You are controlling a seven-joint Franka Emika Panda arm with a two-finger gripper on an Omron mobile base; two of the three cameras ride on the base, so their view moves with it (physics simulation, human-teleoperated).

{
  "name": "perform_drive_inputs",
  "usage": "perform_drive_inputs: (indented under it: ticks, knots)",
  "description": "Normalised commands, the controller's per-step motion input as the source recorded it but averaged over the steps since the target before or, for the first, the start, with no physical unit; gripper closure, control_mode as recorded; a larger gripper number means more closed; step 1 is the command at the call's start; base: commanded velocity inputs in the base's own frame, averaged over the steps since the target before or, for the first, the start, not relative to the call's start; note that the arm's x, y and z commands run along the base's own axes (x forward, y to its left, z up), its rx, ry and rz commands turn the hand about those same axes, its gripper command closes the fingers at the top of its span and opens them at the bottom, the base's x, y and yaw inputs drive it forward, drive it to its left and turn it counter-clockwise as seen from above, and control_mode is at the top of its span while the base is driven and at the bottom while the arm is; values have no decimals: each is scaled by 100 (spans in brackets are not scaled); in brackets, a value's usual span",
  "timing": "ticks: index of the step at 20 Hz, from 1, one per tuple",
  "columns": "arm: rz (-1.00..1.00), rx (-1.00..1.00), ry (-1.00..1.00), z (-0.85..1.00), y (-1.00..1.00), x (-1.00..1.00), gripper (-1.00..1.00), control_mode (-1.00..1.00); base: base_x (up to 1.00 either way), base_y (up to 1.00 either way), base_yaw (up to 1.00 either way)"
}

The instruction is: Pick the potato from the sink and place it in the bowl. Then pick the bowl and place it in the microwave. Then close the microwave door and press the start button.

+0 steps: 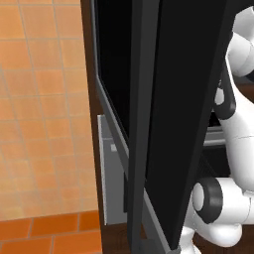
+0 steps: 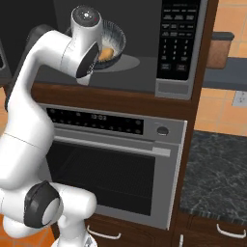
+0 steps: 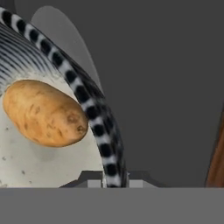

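Observation:
The potato (image 3: 43, 113), an orange-tan oval, lies on the pale inside of the bowl (image 3: 26, 166). The bowl's dark streaked rim (image 3: 94, 118) runs down between my gripper's (image 3: 113, 183) fingertips, which are shut on it. In the right base view the bowl (image 2: 117, 39) with the potato (image 2: 107, 51) sits inside the microwave (image 2: 173, 89), partly hidden behind my wrist. The microwave door (image 1: 183, 109) stands swung open, seen nearly edge-on in the left base view. The sink is out of view.
The microwave's button panel (image 2: 176, 38) is on its right side. A silver oven (image 2: 111, 159) sits below it. A dark stone counter (image 2: 217, 169) with a brown jar (image 2: 218, 48) behind it lies to the right. An orange tiled wall (image 1: 39, 109) is left of the door.

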Motion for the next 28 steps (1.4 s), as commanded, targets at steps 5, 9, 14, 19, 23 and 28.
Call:
perform_drive_inputs:
  ticks: [5, 9, 14, 19, 23, 28]
  knots:
    - [0, -2, 1, -20, 0, 28, 100, -100, 0, 0, 0]
    - [0, 0, 0, -11, 0, 28, 100, -100, 0, 0, 0]
    - [0, 0, -1, -2, 0, 2, -100, -100, 0, 0, 0]
    - [1, 0, -23, 0, 0, -48, -100, -100, 0, 0, 0]
    - [2, 0, -23, 0, 1, -78, -100, -100, 0, 0, 0]
    - [0, 0, -21, 0, 0, -82, -100, -100, 0, 0, 0]
